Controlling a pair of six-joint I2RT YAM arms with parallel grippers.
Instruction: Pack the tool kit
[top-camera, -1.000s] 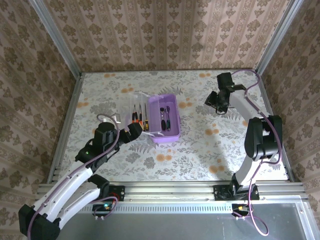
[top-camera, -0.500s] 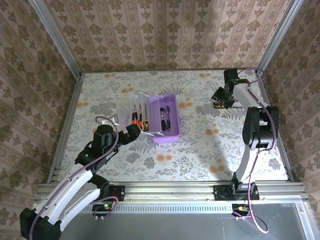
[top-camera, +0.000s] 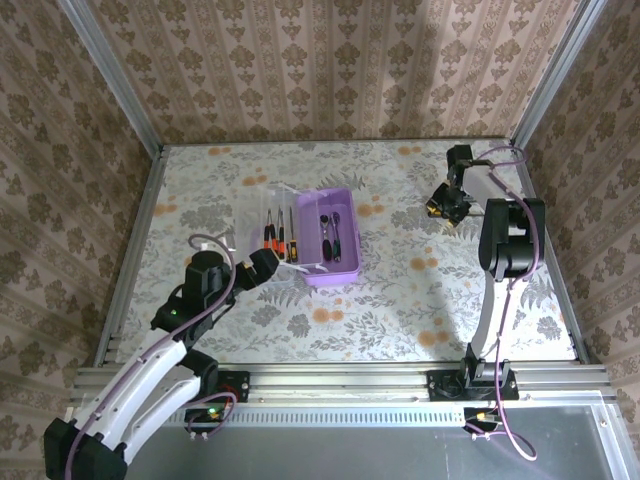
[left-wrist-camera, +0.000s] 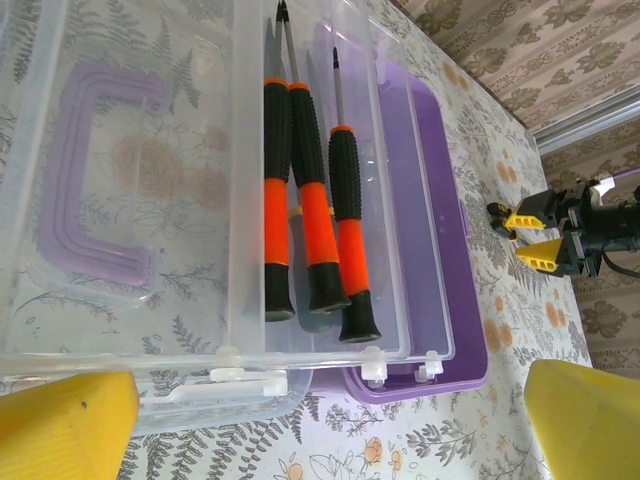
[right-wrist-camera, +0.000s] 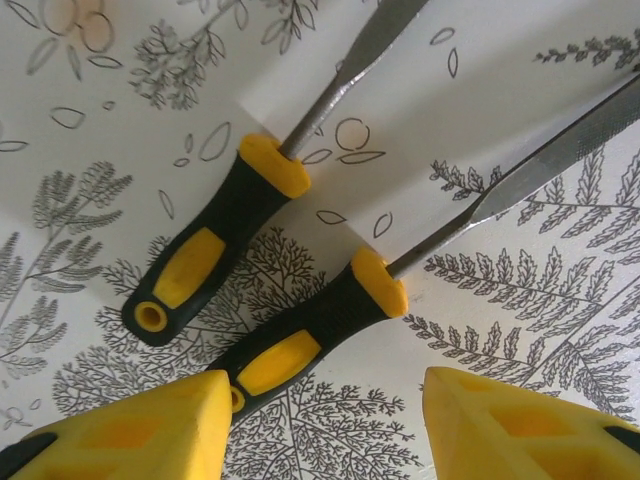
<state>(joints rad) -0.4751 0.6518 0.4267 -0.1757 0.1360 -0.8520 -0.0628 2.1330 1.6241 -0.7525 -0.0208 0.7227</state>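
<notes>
The purple tool box (top-camera: 342, 262) stands open at mid-table, a dark tool (top-camera: 328, 232) inside it. Its clear lid (left-wrist-camera: 110, 200) lies flat to the left. A clear tray (left-wrist-camera: 390, 150) holds three orange-and-black screwdrivers (left-wrist-camera: 305, 200). My left gripper (top-camera: 262, 265) hovers open just in front of the box's near edge (left-wrist-camera: 330, 420), holding nothing. At the far right my right gripper (top-camera: 445, 205) is open and close above two yellow-and-black handled files (right-wrist-camera: 215, 240) (right-wrist-camera: 315, 325). The nearer handle lies between its fingers (right-wrist-camera: 325, 430), untouched.
Metal rails edge the floral table (top-camera: 400, 290), and patterned walls stand close behind and on both sides. The right gripper (left-wrist-camera: 545, 235) also appears far off in the left wrist view, beyond the box's right side.
The right arm has folded back toward the right wall and its wrist has settled over the two files. The left gripper has barely shifted.
</notes>
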